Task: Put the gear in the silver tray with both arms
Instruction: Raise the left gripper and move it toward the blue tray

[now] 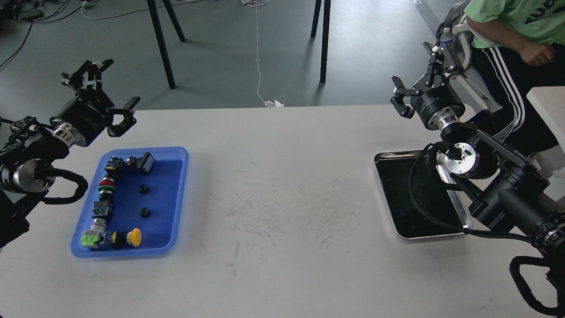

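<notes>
On the worktop (282, 185) the job is sitting at its very start, as I judge it: both arms are hanging raised and empty, and nothing is lying in the silver tray (399, 229), which is resting at the right side with its dark bottom bare. What I am taking for the gears, two small black round pieces (143, 189) and (144, 212), are lying in the blue tray (174, 154) at the left, apart from the row of coloured switches and buttons (106, 207) along that tray's left wall; they are too small to be sure of teeth. The left claw (103, 90) is hovering above and behind the blue tray's far corner, fingers spread wide and gripping nothing, wrist angled up and away. The right claw (417, 75) is poised beyond the silver tray's far edge, likewise released, its forearm crossing over the tray's right rim. Next, I am judging, the left arm is needing to tip downward and descend onto one black piece, closing narrowly, since the piece looks small and low. With the trays well apart, a hand-over to the right claw seems likely.
</notes>
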Tool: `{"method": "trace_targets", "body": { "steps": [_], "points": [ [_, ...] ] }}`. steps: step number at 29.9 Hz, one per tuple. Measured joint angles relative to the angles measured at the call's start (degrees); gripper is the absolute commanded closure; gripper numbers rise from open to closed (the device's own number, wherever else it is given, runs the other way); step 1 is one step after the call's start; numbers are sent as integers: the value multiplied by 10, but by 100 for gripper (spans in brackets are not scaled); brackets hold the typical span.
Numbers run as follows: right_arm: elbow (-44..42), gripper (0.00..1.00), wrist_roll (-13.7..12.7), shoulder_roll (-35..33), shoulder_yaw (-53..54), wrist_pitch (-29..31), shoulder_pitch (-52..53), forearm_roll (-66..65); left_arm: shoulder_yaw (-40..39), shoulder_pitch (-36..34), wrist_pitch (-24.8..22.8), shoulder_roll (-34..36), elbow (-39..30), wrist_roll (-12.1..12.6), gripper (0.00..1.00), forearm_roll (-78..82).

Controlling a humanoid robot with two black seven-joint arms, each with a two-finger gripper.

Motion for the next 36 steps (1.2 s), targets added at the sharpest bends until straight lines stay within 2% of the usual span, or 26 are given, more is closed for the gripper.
{"method": "trace_targets", "body": {
  "steps": [25, 36],
  "points": [
    [2, 1, -1, 2, -9, 2, 1, 0, 5, 5, 0, 20, -7, -1, 2, 6],
    [5, 1, -1, 1, -10, 2, -2, -1, 37, 4, 0, 49, -25, 1, 2, 10]
  ]
}}
